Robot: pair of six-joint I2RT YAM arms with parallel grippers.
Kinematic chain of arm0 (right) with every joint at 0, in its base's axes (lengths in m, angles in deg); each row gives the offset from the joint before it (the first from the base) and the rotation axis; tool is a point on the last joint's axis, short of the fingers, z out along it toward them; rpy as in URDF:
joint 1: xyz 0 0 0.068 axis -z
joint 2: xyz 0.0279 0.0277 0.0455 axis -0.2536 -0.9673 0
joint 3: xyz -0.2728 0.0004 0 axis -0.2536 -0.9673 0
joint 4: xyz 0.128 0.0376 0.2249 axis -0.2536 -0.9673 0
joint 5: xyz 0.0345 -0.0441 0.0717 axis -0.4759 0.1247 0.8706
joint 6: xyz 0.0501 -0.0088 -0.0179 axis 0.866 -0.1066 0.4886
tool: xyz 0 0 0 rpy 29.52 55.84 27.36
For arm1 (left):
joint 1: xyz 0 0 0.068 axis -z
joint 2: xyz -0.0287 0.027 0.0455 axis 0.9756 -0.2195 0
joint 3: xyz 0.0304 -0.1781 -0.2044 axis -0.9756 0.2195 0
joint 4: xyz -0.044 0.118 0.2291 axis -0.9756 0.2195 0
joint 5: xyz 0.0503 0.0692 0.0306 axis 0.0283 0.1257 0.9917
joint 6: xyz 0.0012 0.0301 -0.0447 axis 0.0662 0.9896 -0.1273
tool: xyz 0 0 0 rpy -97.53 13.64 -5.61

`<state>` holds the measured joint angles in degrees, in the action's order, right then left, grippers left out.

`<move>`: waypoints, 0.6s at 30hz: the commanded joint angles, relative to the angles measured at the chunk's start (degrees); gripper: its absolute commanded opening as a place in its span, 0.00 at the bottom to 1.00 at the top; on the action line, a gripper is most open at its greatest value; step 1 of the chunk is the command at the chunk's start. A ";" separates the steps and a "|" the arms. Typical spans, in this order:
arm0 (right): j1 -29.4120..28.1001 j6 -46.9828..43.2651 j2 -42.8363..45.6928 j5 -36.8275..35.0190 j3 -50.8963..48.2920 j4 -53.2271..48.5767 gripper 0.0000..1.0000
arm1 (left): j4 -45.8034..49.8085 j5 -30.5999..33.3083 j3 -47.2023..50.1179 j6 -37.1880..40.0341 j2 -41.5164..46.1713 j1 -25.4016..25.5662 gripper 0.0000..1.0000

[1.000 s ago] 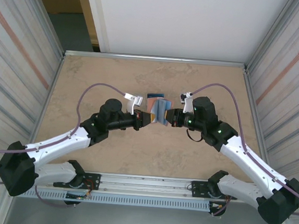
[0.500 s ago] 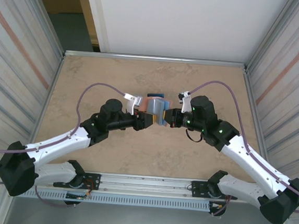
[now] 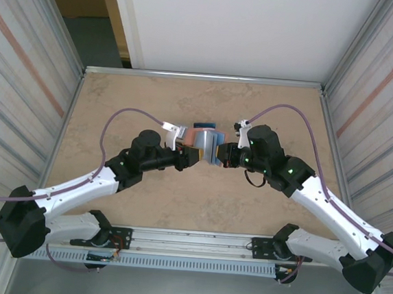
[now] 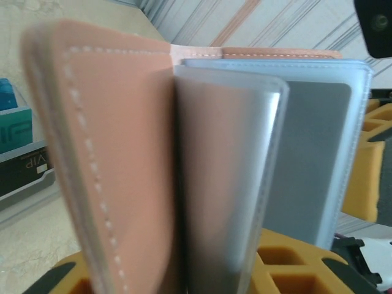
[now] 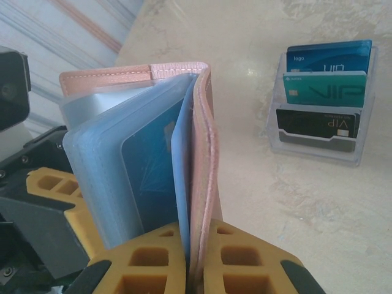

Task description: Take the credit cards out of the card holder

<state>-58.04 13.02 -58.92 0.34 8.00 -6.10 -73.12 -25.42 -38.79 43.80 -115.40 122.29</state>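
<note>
Right gripper clamps the light, floppy wallet (image 3: 207, 142) upright while left gripper is still closing — its stiff, slick blue card (image 5: 152, 174) looks best pinched at the top edge.

Seen from above, the card holder (image 3: 207, 142), between the left gripper (image 3: 193, 158) and the right gripper (image 3: 219, 154), has moved slightly away from the arm bases. Its salmon cover edge now shows at the far side (a second ago the card stand (image 5: 318, 157) showed there). The right arm has edged leftward.
</note>
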 commanded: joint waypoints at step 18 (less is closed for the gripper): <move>1.68 1.21 1.17 5.19 -0.80 5.36 0.07 | -0.99 0.56 0.10 0.55 -1.14 -0.56 0.00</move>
<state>-57.74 13.28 -59.51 1.83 8.15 -6.23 -72.92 -24.68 -38.81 44.55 -117.37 122.27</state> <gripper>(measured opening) 0.097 0.092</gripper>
